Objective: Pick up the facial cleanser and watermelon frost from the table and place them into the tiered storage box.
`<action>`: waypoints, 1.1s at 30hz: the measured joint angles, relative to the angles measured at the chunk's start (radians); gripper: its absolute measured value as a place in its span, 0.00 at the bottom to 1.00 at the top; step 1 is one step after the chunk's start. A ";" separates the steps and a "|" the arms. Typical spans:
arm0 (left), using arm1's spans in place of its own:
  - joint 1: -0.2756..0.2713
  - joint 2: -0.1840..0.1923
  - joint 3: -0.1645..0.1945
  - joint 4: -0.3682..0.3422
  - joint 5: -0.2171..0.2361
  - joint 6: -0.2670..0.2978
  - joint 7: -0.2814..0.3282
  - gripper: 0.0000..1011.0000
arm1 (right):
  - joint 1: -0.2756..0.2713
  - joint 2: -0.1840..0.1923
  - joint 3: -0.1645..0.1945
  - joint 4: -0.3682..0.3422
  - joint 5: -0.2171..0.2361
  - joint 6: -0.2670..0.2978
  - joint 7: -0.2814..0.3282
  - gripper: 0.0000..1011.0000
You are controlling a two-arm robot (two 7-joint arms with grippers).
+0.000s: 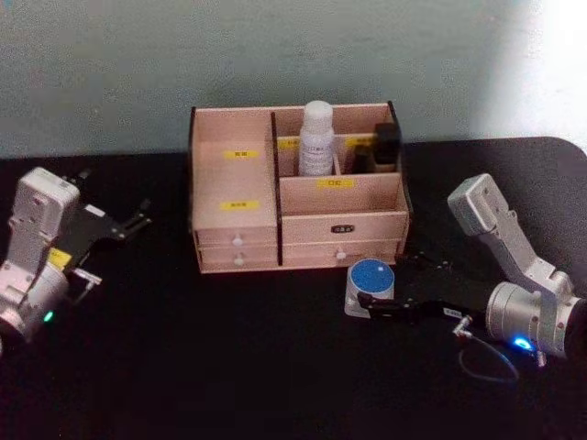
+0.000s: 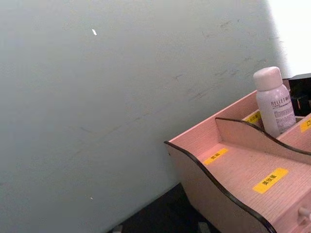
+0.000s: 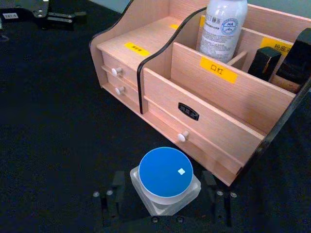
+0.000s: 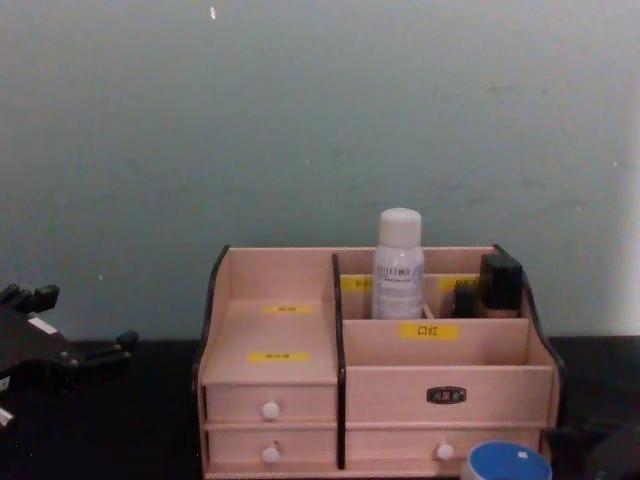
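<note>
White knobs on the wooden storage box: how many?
3: upper left knob, lower left knob, lower right knob, on drawer fronts of the pale wooden tiered storage box. None looks hidden.

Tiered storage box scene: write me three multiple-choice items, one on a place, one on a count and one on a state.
1. Where is the blue-lidded jar?
A. In a back compartment
B. On the table, in front of the tiered storage box
C. Inside an open drawer

2. How many white knobs show on the box front?
A. Three
B. One
C. Six

3. How is the right gripper?
A. Shut, raised above the box
B. Shut on a white bottle
C. Open, one finger on each side of the jar

Answers: B, as the jar stands on the dark table before the right-hand drawer. A, as there are two knobs on the left and one on the right. C, as the right wrist view shows a finger on either side of the jar. The left gripper is off to the box's left.
</note>
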 joint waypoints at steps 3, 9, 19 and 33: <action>0.000 0.000 0.000 0.000 0.000 0.000 0.000 0.99 | 0.004 -0.006 -0.002 0.009 -0.002 0.000 0.004 0.99; 0.000 0.000 0.000 0.000 0.000 0.000 0.000 0.99 | 0.014 -0.020 -0.007 0.025 -0.003 -0.001 0.012 0.99; 0.000 0.000 0.000 0.000 0.000 0.000 0.000 0.99 | 0.031 -0.035 -0.015 0.050 -0.009 -0.001 0.017 0.99; 0.000 0.000 0.000 0.000 0.000 0.000 0.000 0.99 | 0.044 -0.047 -0.021 0.075 -0.017 0.001 0.020 0.99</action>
